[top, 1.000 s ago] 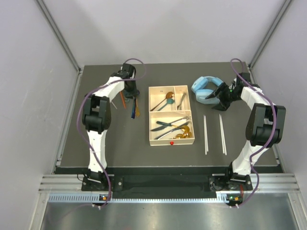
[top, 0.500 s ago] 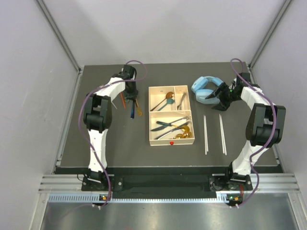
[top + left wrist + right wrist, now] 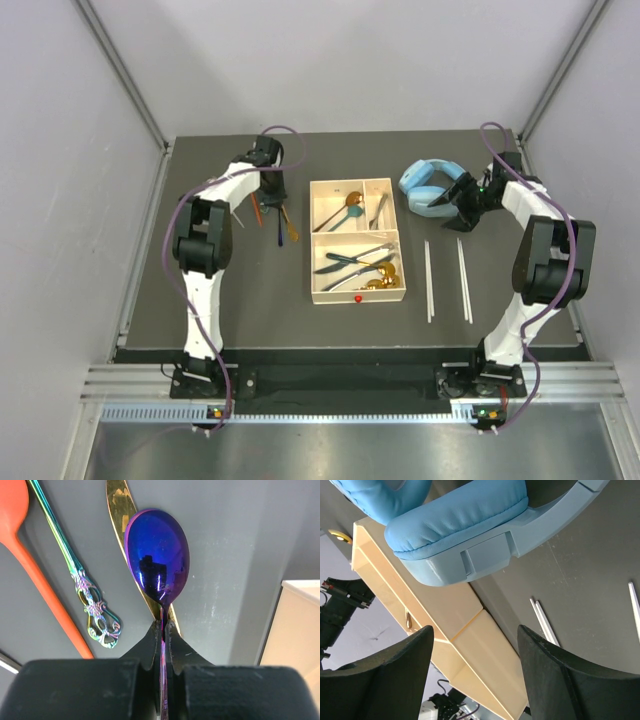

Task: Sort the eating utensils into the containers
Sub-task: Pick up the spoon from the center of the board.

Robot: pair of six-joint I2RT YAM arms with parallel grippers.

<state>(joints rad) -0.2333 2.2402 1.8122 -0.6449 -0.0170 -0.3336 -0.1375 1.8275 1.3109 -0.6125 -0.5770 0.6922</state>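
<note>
the left gripper (image 3: 164, 630) has its jaws closed tight on the handle of the purple spoon (image 3: 157, 555), left of the cream tray (image 3: 313, 240), beside a gold utensil (image 3: 119, 500) and an orange spoon (image 3: 15, 515). the right gripper (image 3: 475, 635) stands open, holding nothing, just beside the blue headphones (image 3: 465, 525) at the far right.

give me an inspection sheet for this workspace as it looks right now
surface: dark table, no spills seen
job's things: cream tray holds cutlery; orange spoon, iridescent utensil and gold utensil lie left of the tray; chopsticks lie right of it
clutter: light-blue headphones at the far right
pincers: left pincer shut on the purple spoon by its handle; right pincer open, empty, beside the headphones
cables: purple cables loop over both arms, clear of the utensils
surroundings: grey walls, metal rail at the near edge
</note>
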